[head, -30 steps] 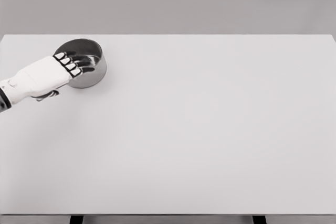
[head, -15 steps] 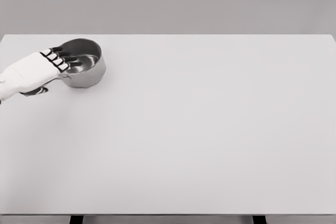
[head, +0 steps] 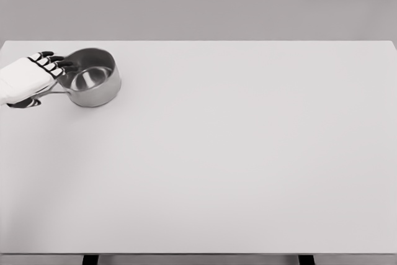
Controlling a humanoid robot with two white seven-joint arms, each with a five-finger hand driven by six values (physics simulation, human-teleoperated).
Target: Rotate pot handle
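- We look down from our head camera at a wide, pale table (head: 248, 153) that fills most of the view, with a plain grey wall behind it.
- A small steel pot (head: 93, 77) stands upright at the far left of the table, near its back edge, open side up and apparently empty.
- The pot's thin handle (head: 54, 91) runs out from the pot's left wall toward the left edge of the picture, so its long axis lies roughly left to right and dips slightly toward us at the outer end.
- Our left hand (head: 26, 80) comes in from the left edge and lies over the outer part of that handle; the pot is just to the hand's right.
- The dark-tipped fingers (head: 51, 63) reach toward the pot's back-left rim, extended side by side, not curled.
- The thumb sits low beneath the palm, and the handle seems to pass between it and the palm; we cannot tell whether the hand truly clamps the handle or only rests against it.
- Our right hand is out of view, so the left is the only hand near the pot.
- We judge that turning the handle depends on the left hand sweeping its outer end around the pot's centre.
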